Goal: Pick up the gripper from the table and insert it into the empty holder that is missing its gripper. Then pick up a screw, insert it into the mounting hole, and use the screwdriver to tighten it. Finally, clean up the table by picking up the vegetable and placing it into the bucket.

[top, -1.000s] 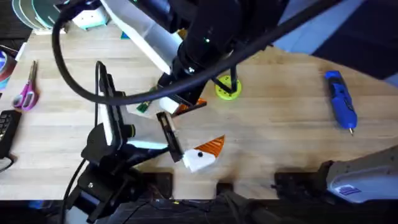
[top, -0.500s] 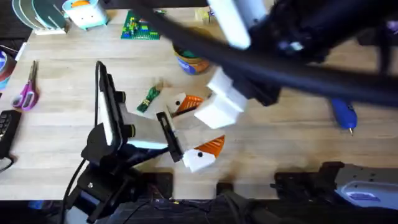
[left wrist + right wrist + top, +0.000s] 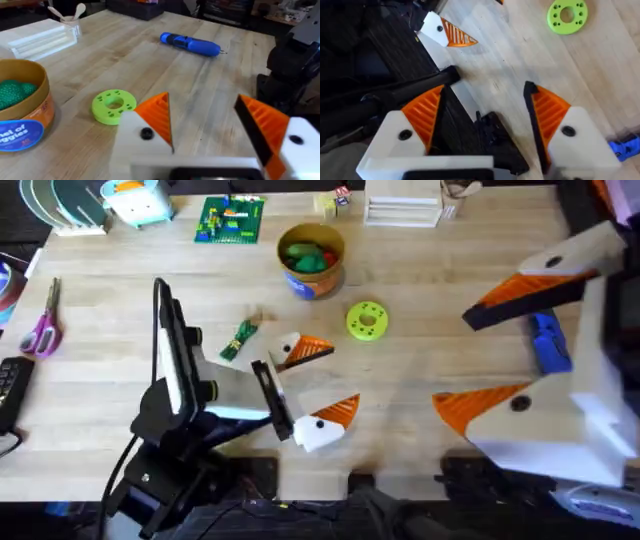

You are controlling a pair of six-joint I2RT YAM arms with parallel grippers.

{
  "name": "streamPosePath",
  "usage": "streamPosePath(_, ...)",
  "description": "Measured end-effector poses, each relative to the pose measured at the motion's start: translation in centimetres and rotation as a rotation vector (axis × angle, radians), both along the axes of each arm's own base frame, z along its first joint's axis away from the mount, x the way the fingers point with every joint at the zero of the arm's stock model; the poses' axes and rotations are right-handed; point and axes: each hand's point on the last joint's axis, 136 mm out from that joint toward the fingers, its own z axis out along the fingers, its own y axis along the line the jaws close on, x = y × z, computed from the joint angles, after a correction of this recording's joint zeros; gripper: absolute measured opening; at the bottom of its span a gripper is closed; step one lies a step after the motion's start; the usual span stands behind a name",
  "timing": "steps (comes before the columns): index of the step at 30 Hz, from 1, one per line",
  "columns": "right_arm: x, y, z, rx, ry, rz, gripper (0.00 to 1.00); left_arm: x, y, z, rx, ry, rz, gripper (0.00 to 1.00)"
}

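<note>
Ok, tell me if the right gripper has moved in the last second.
Yes. The right gripper has pulled back rightward from over the table's middle, now over the screwdriver.

The left claw (image 3: 305, 395) lies low over the tabletop's (image 3: 430, 380) middle, its white, orange-padded fingers spread apart. The right claw (image 3: 480, 355) hovers large at the right side, fingers also parted and holding nothing.

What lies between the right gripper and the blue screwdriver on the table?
Nothing visible. The right gripper, jaws open and empty, hangs right over the screwdriver, hiding part of it from overhead. The green disc lies well off to one side.
</note>
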Motion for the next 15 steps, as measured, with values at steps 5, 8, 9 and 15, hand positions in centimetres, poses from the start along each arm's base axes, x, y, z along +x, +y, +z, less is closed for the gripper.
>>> streamPosePath(5,-0.31,-0.39,0.14,0.005,0.002,-0.009,0.894,0.01,0.00,-0.01,0.001,-0.002,0.000,0.235)
streamPosePath(8,-0.45,-0.57,0.02,-0.003,0.011,-0.013,0.894,0.06,0.02,-0.01,0.003,-0.006,0.003,0.013)
streamPosePath(9,-0.46,-0.58,0.01,-0.003,0.011,-0.013,0.894,0.06,0.03,-0.02,0.004,-0.006,0.003,0.011)
streamPosePath(15,-0.45,-0.58,0.01,-0.003,0.011,-0.013,0.894,0.06,0.03,-0.02,0.004,-0.006,0.003,0.012)
